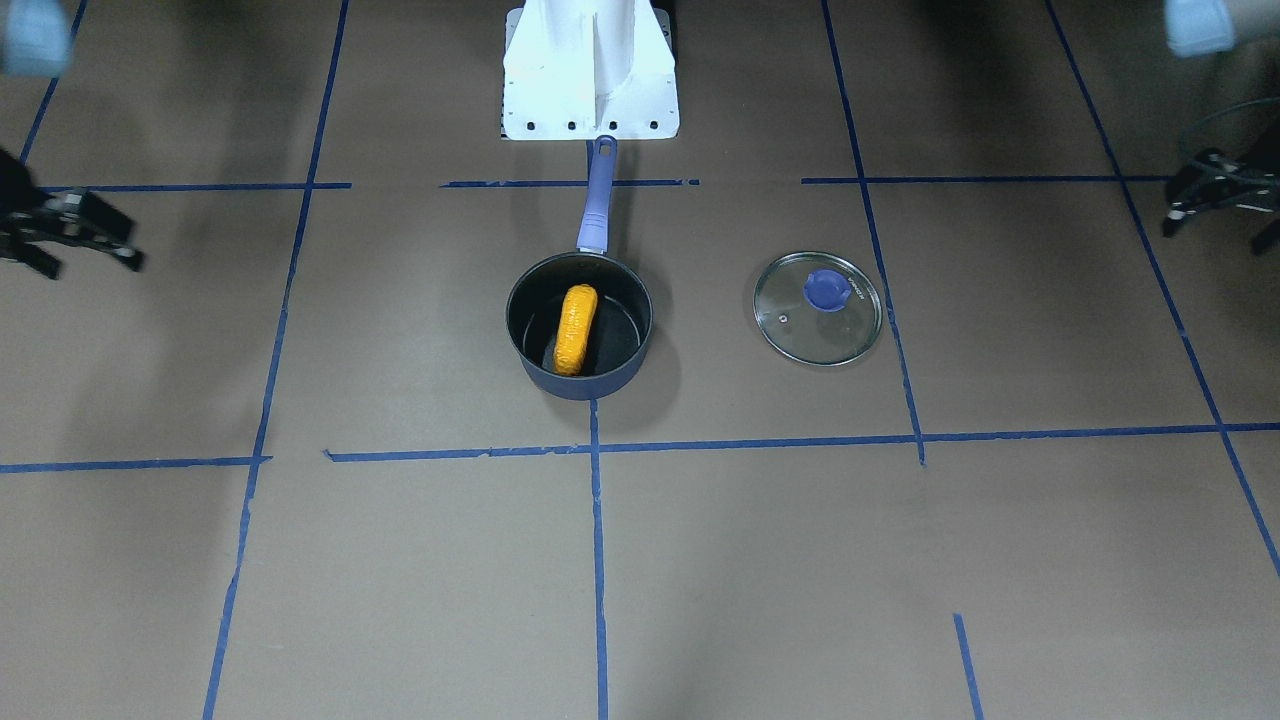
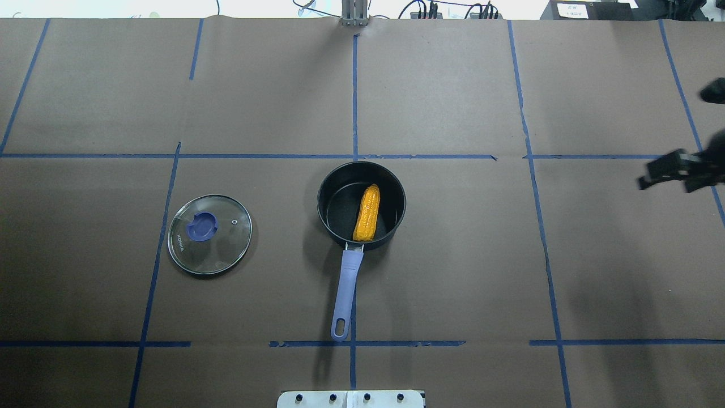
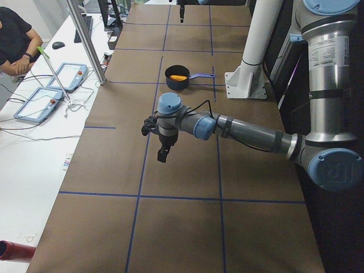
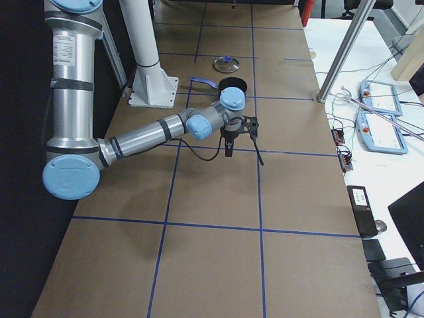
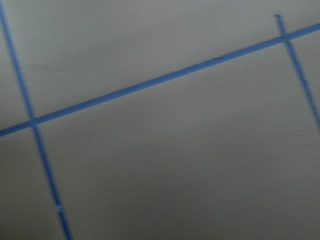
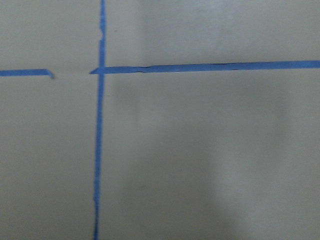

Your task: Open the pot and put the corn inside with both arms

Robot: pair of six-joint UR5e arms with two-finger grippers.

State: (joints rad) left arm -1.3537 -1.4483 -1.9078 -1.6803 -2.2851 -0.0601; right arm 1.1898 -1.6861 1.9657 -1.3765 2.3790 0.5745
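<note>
The dark navy pot (image 1: 590,385) stands open at the table's middle, its periwinkle handle (image 1: 598,205) pointing toward the robot base. The orange-yellow corn (image 1: 575,330) lies inside it, also seen in the overhead view (image 2: 367,212). The glass lid (image 1: 800,335) with its blue knob lies flat on the table on the robot's left side, apart from the pot (image 2: 325,187). My left gripper (image 1: 1215,235) is open and empty, far out past the lid. My right gripper (image 1: 90,262) is open and empty, far out on the other side, and shows in the overhead view (image 2: 662,182).
The white base stand (image 1: 590,80) sits just behind the pot handle's end. Blue tape lines cross the brown table cover. Both wrist views show only table cover and tape. An operator and tablets are at a side desk (image 3: 51,85), off the table.
</note>
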